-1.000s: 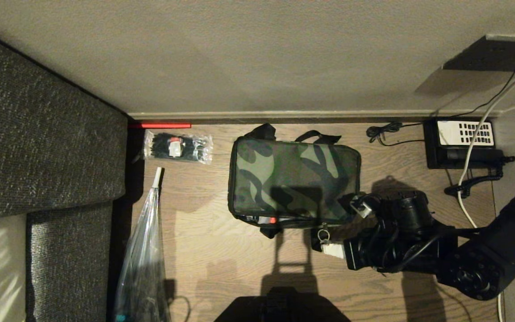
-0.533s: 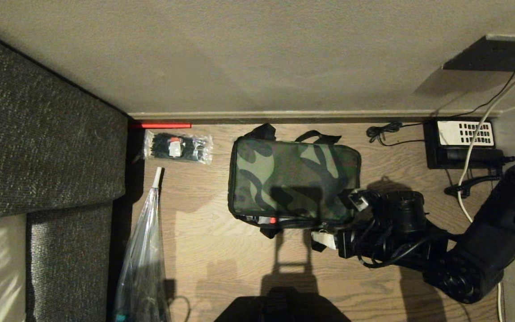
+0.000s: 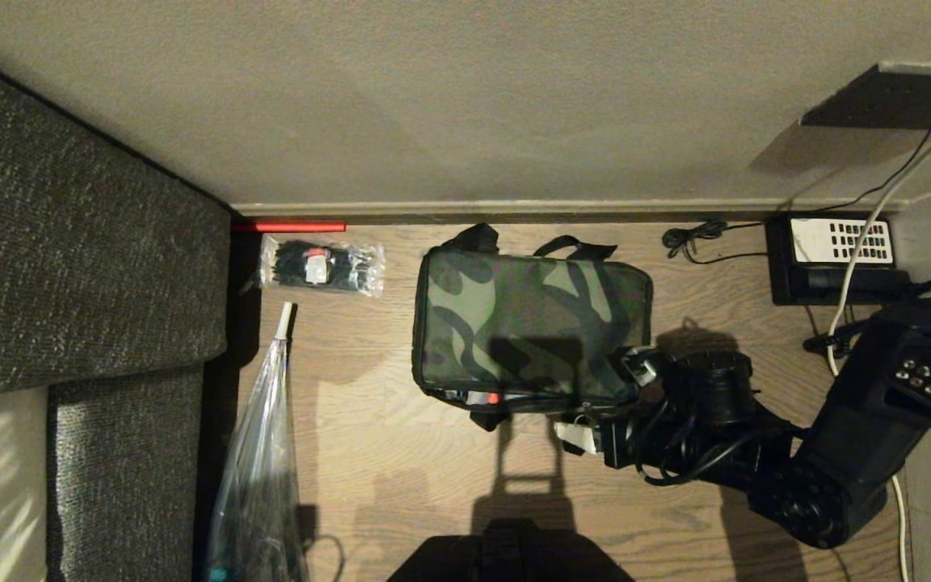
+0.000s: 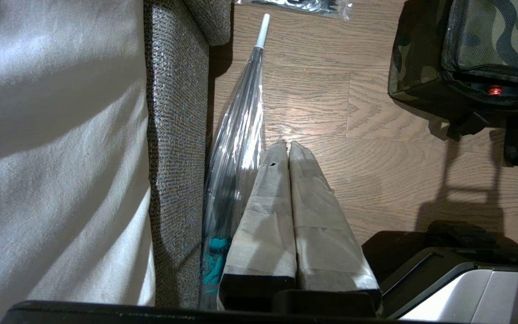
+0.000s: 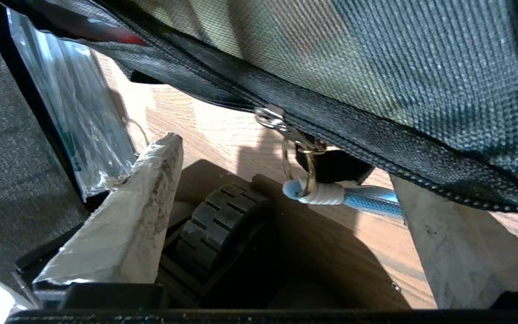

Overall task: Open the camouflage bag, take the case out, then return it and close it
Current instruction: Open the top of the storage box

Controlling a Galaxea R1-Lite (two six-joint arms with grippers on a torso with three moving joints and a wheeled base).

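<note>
One camouflage bag (image 3: pixel 530 323) lies on the wooden floor (image 3: pixel 401 469) with its lid down, long axis running left to right along the wall; only a little of its contents can be seen. At its near right corner the right gripper (image 3: pixel 604 396) has its jaws apart, the zipper pull (image 5: pixel 306 173) hanging loose between them. Parked beside the sofa (image 4: pixel 176 135), the left gripper (image 4: pixel 288 146) has its jaws pressed together.

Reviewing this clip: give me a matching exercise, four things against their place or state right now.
1. camouflage bag
2. right gripper
3. left gripper
4. desk telephone

a. shut, beside the clear umbrella
b. by the wall, far right
c. lid down, on the floor
d. open, at the bag's near right corner by the zipper pull

Pairs: 1-c, 2-d, 3-a, 4-b
</note>
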